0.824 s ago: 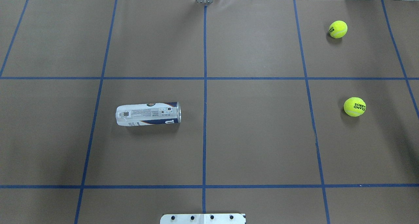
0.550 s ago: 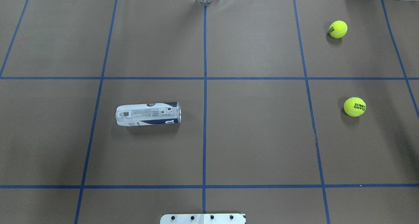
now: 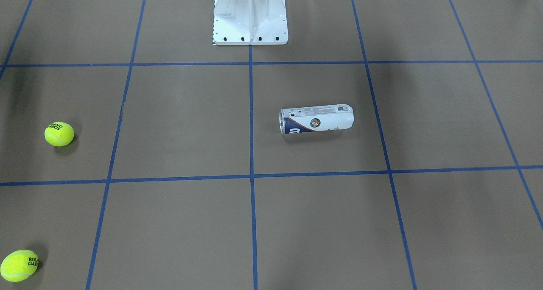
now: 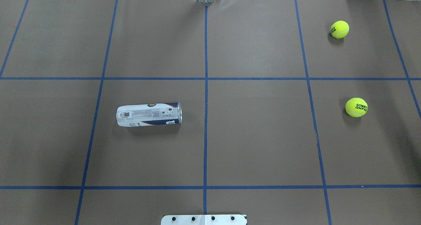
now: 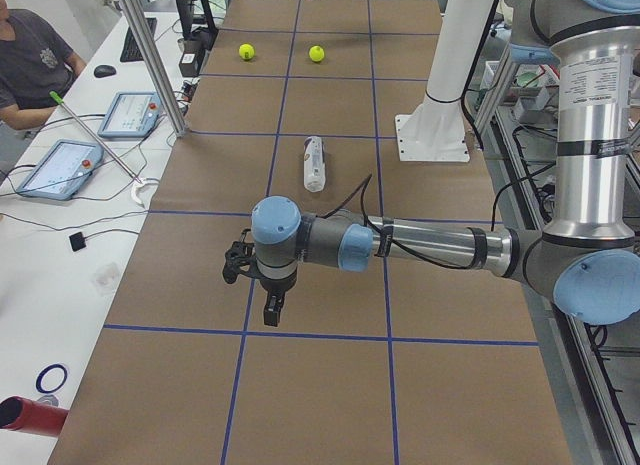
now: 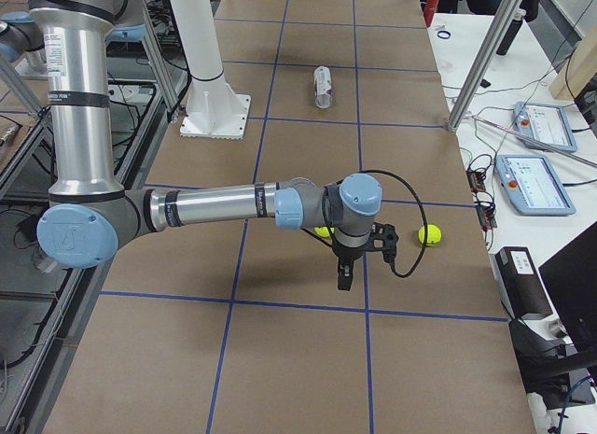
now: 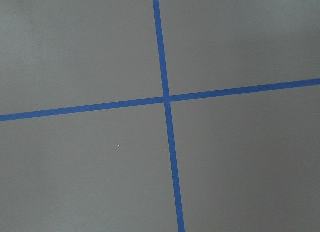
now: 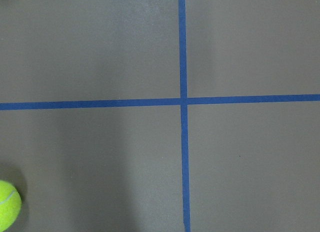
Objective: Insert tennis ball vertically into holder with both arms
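Observation:
The holder (image 4: 148, 114) lies on its side left of the table's centre, with its open metal rim toward the middle line; it also shows in the front view (image 3: 316, 119). Two yellow tennis balls rest on the right side, one far (image 4: 339, 29) and one nearer (image 4: 356, 107). My left gripper (image 5: 270, 307) shows only in the exterior left view, hanging over the table's left end, far from the holder; I cannot tell whether it is open or shut. My right gripper (image 6: 342, 277) shows only in the exterior right view, near one ball (image 6: 429, 234); I cannot tell its state either.
The white bolted pedestal base (image 4: 204, 219) stands at the near middle edge. Blue tape lines grid the brown table cover. A metal post (image 5: 150, 55), tablets (image 5: 60, 168) and a seated person (image 5: 30, 55) are along the far side.

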